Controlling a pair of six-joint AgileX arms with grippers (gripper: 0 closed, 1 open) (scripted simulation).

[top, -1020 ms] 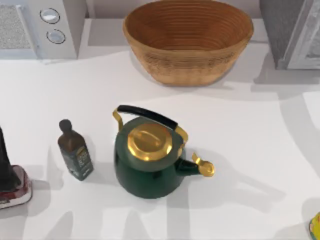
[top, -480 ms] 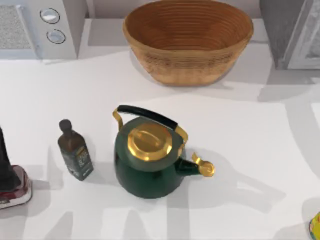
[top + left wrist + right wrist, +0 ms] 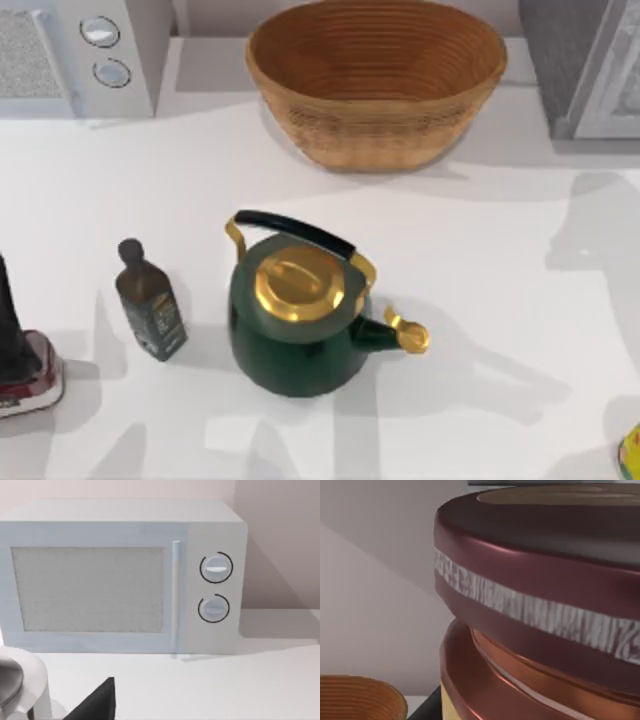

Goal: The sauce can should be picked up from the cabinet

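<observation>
Maroon rim, copper band, tan body: the sauce can point(image 3: 535, 605) sits right up against the right arm's wrist cam, v. close. Can't tell whether the right claw is wide, narrow or gripping it. Can't tell either if the can is inside the cabinet point(image 3: 560, 60), at the table's far right corner.

Risks, as I read it: smooth rounded metal, so an off-centre pinch could let it slip. A hasty pull-out could clip the cabinet frame. If dropped, it prob. rolls across the table point(image 3: 500, 250) toward the basket point(image 3: 370, 130) or kettle point(image 3: 295, 320).

Surface is plain white, flat and glossy, w/ an oil bottle point(image 3: 150, 305) near the kettle. Pale pink wall point(image 3: 275, 530) behind. Left arm is parked, facing the microwave point(image 3: 100, 580).
</observation>
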